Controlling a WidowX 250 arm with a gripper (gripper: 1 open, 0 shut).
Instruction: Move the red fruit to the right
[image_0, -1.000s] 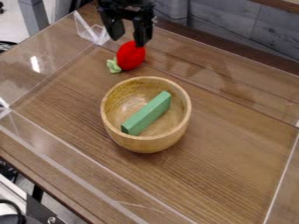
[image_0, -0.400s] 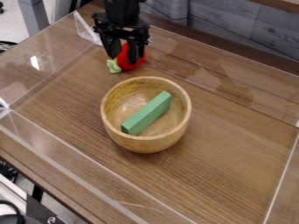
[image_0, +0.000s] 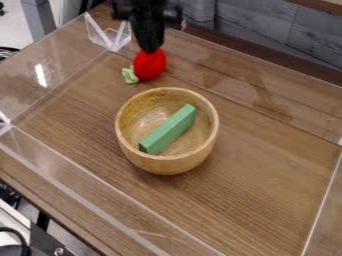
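Observation:
The red fruit (image_0: 150, 64), small and rounded with a light green cap at its lower left, lies on the wooden table (image_0: 267, 160) at the back left. My gripper (image_0: 150, 48) hangs straight down right above it. Its dark fingers (image_0: 150, 38) are pressed together into one narrow bar. Their tips end at the fruit's top edge, and I cannot tell whether they touch it. The fruit rests on the table, and nothing shows between the fingers.
A wooden bowl (image_0: 134, 140) with a green rectangular block (image_0: 170, 129) in it stands in the middle, in front of the fruit. Clear plastic walls (image_0: 40, 75) ring the table. Bare wood lies to the right of the fruit and the bowl.
The gripper came down open around the fruit, then rose and shut its fingers. The fruit lies where it was.

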